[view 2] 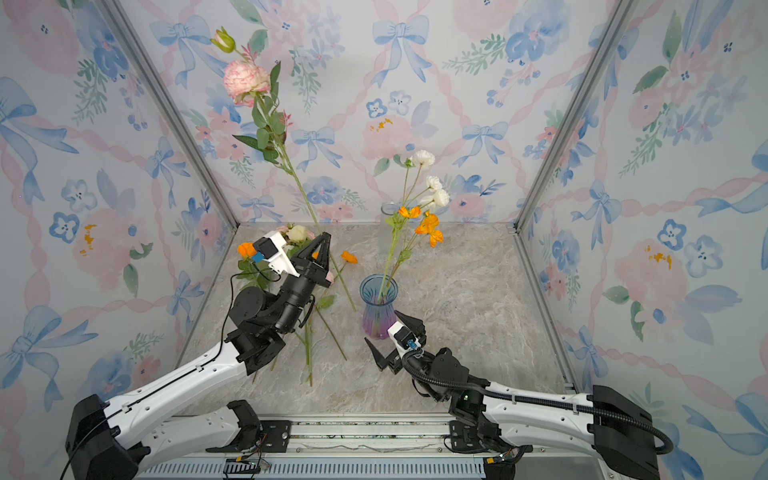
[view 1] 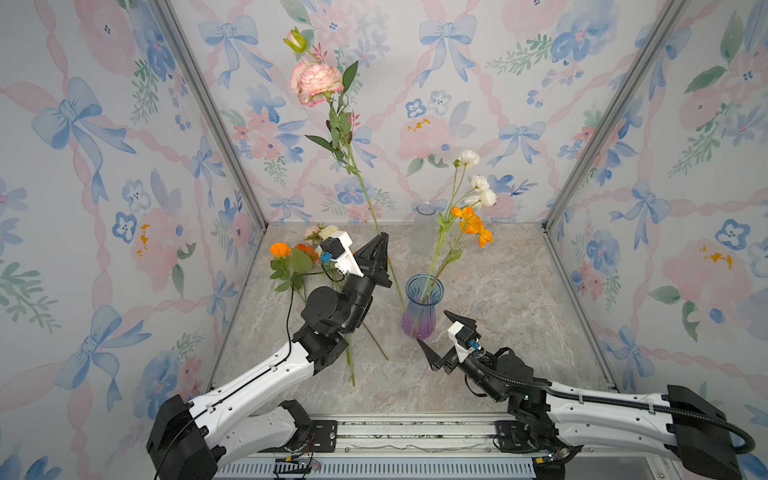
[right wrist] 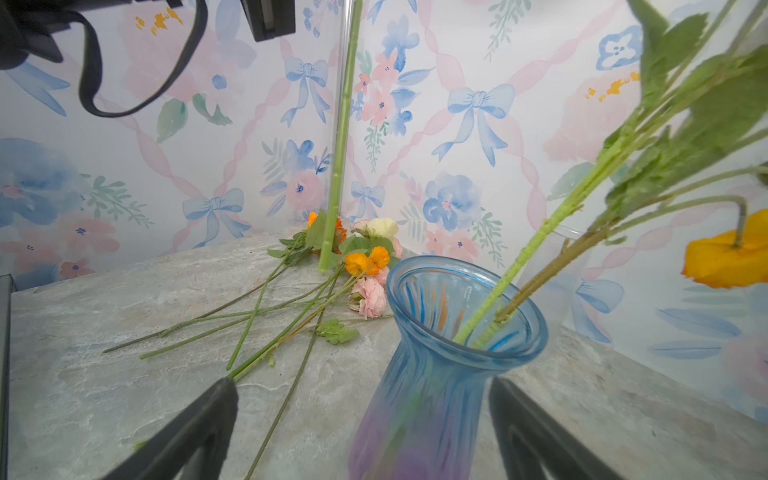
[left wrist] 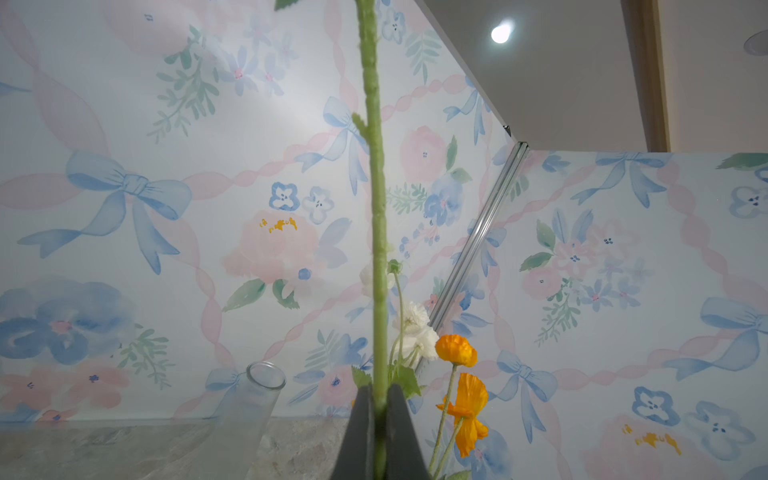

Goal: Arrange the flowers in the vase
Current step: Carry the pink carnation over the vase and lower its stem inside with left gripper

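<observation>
Left gripper (view 1: 382, 237) was clamped on one pink carnation (view 1: 314, 81), its stem end hanging just left of the blue vase (view 1: 417, 318); a heap of flowers (view 1: 291, 257), too tangled to count, lay farther left. Two stems, white blooms (view 1: 480, 182) and orange poppies (view 1: 473, 226), stood in that vase, whose neck the right gripper (view 1: 432, 327) flanked, spread wide and gripping nothing; one clear vase (view 1: 424, 228) stood behind.

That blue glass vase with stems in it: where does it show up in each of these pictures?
Top view: blue vase stands just right of centre.
Top view: almost dead centre.
Left wrist: not in it.
Right wrist: close up, lower middle.
Shared landmark: the orange poppies, whose stems stand in it.
</observation>
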Robot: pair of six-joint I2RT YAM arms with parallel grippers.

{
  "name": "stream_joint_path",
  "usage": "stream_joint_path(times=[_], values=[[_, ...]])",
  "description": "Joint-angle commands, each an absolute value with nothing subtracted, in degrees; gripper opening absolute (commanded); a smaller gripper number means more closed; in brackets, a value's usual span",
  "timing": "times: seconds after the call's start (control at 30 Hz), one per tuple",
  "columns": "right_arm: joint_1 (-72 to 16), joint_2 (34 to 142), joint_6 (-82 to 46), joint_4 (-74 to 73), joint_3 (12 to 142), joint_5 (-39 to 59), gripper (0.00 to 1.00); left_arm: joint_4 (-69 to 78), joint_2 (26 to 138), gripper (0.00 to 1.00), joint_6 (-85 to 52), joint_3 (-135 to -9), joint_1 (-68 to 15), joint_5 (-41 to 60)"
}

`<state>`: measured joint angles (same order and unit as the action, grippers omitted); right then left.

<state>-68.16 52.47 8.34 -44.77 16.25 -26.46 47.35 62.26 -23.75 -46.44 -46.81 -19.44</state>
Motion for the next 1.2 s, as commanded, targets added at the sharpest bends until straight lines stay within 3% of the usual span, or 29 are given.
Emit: stream_joint_path(times=[0.0, 0.4, 1.17], values=[[-67.25, 51.76, 7.34, -45.73, 15.58, -28.83, 0.97, 61.41, 65.88, 0.00, -18.12, -47.77, -48.62, -22.00], [-67.18, 52.39, 7.34, -45.62, 15.73, -28.51, 0.97, 74.35, 80.68, 0.00, -11.26, -50.03, -51.01, -24.34], [-67.07, 54.66, 7.29, -44.06, 17.14, -25.99, 0.97, 77.31, 88.42, 0.02, -17.93, -40.86, -53.42, -26.04]])
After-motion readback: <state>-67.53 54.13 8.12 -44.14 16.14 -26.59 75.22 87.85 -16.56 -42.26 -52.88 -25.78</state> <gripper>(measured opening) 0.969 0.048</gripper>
